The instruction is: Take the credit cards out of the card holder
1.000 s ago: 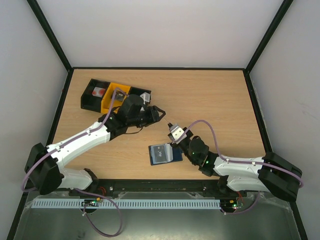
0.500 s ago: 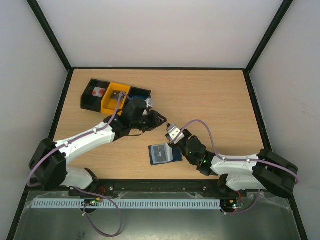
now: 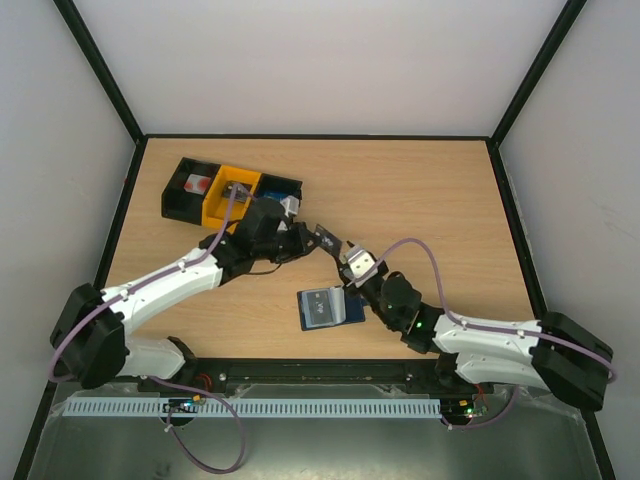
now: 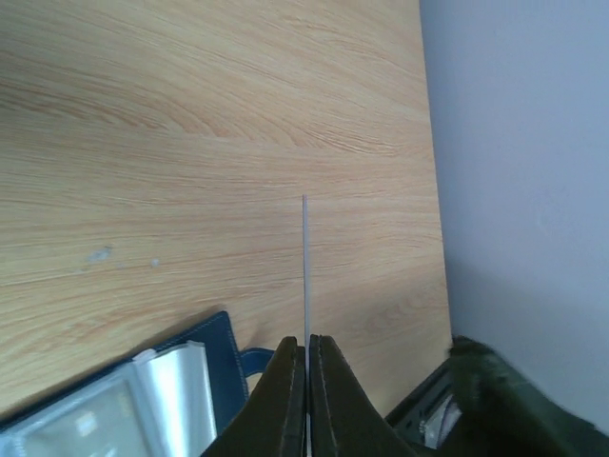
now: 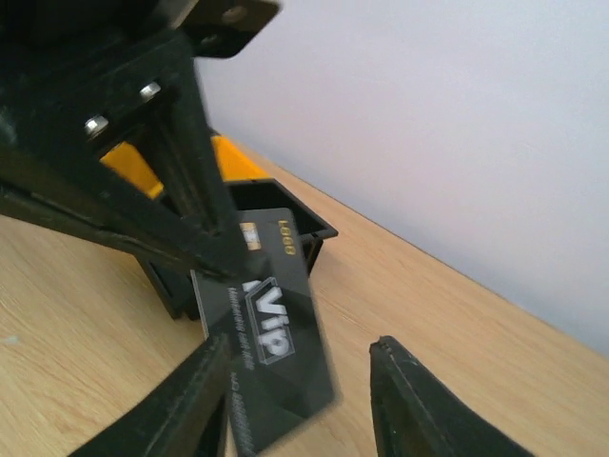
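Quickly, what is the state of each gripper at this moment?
Left gripper: closed, holding a black card by its edge.
Right gripper: open, fingers apart on either side of that card, not clamping it.

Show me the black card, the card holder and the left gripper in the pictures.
black card (image 5: 276, 333), right wrist view, on its printed face.
card holder (image 3: 322, 310), top external view, on its open inner side.
left gripper (image 4: 307, 345), left wrist view, between its fingertips.

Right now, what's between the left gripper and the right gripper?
A black card, pinched by the left gripper, its free end at the right gripper's open jaws. The right wrist view shows it.
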